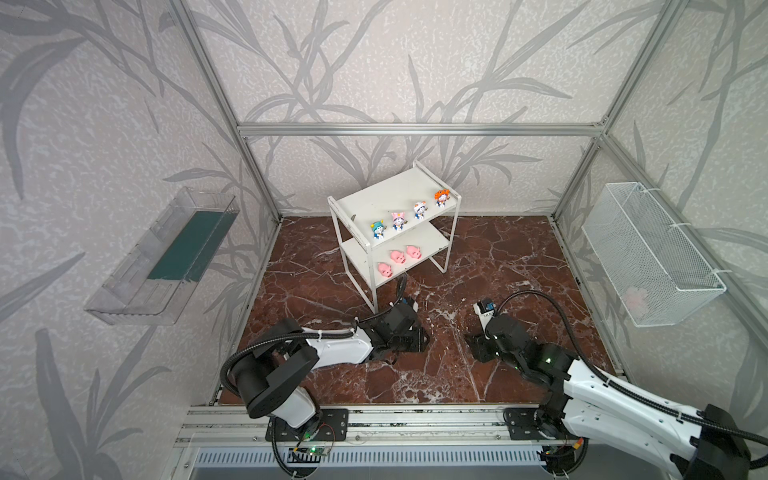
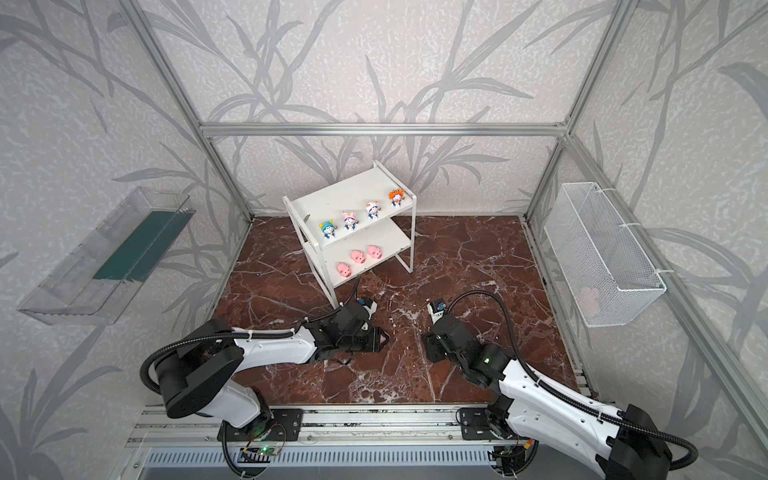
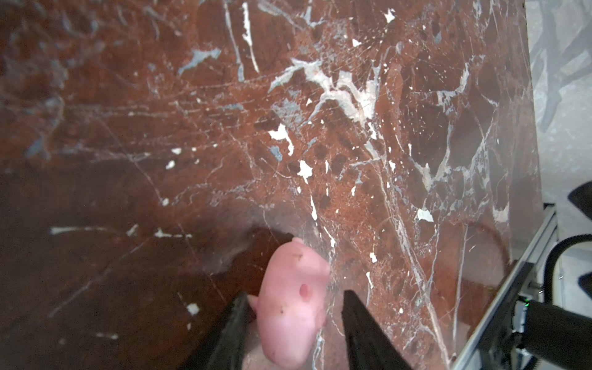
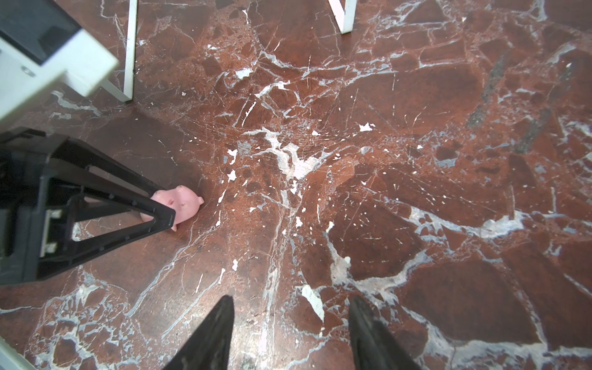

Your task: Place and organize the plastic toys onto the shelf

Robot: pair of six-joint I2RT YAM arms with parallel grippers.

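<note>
The left end effector (image 3: 296, 293) is closing around a pink pig (image 3: 291, 304), which sits between its 2 black fingers (image 3: 234, 330) with its far end sticking out past the tips. In the right wrist view the same pig (image 4: 182, 200) pokes out beyond the near finger, down at the red-brown marble surface (image 4: 416, 96); whether it touches that surface cannot be told. In the left wrist view the pig is soft with blur: the fingers stand on either side of it, not yet pressed against it. In both top views the arm's own body covers most of the gripper, and only a speck of the pig (image 2: 381, 338) shows at the tip. The right end effector (image 4: 291, 299) has its fingers apart with nothing between them. It faces the left one across a bare stretch of surface, near but not touching. Beyond the left end effector, close to its wrist, stands the shelf (image 1: 386, 199), with 4 figurines (image 1: 397, 220) in a row on the upper board and 3 pigs (image 1: 397, 257) on the lower one. The right wrist view catches only 2 legs of the shelf (image 4: 128, 64); the rest is cut off. Well off the right end effector's outer side hangs a mesh basket (image 1: 648, 249) holding a pale pink lump (image 1: 636, 297) too blurred to identify.
</note>
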